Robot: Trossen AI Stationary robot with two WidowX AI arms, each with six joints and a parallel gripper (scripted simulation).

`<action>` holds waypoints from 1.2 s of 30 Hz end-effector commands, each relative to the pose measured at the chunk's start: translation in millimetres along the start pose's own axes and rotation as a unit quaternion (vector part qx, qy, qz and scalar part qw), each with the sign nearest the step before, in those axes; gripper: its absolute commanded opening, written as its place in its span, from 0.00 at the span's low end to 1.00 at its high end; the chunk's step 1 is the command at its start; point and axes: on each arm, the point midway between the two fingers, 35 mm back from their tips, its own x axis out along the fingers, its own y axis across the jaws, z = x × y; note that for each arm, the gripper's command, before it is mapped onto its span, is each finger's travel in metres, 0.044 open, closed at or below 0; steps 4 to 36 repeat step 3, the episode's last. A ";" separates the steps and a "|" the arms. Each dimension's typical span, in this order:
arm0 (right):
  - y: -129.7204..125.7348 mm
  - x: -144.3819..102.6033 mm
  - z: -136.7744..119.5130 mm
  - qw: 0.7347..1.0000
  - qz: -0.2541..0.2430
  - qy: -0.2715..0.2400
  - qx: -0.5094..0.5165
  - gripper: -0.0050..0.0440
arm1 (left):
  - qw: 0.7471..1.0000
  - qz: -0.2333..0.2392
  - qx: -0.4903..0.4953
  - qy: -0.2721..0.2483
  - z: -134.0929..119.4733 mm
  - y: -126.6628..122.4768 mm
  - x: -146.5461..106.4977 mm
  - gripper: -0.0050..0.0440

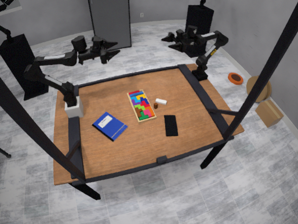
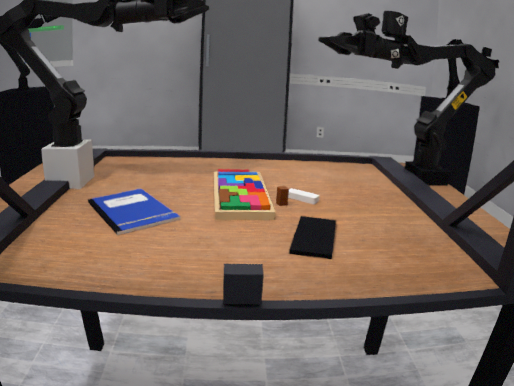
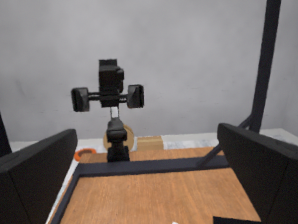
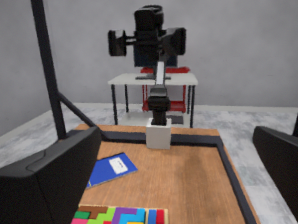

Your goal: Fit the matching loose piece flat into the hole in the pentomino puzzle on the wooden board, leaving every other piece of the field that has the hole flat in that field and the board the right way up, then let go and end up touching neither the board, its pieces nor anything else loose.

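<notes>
The wooden puzzle board (image 1: 141, 105) lies flat in the middle of the table, its field filled with coloured pentomino pieces; it also shows in the exterior view (image 2: 243, 194), and its near edge shows in the right wrist view (image 4: 120, 216). I see no hole in it. A small brown piece (image 1: 155, 105) and a white block (image 1: 161, 101) lie loose on the table just beside the board. My left gripper (image 1: 111, 52) is open and empty, high above the table's far left side. My right gripper (image 1: 171, 40) is open and empty, high beyond the far right corner.
A blue notebook (image 1: 109, 126) lies left of the board. A black flat pad (image 1: 170, 125) lies right of it toward the front. A black block (image 2: 243, 284) sits on the front rail. A white pedestal (image 1: 73, 108) carries the left arm's base.
</notes>
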 end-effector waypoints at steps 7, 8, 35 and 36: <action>0.2 -1.4 8.4 1.000 0.000 -0.011 0.001 1.00 | 1.000 0.001 0.002 -0.005 2.4 0.9 -2.0 1.00; 0.2 -1.4 8.4 1.000 0.000 -0.011 0.001 1.00 | 1.000 0.001 0.002 -0.005 2.4 0.9 -2.0 1.00; 0.2 -1.4 8.4 1.000 0.000 -0.011 0.001 1.00 | 1.000 0.001 0.002 -0.005 2.4 0.9 -2.0 1.00; 0.2 -1.4 8.4 1.000 0.000 -0.011 0.001 1.00 | 1.000 0.001 0.002 -0.005 2.4 0.9 -2.0 1.00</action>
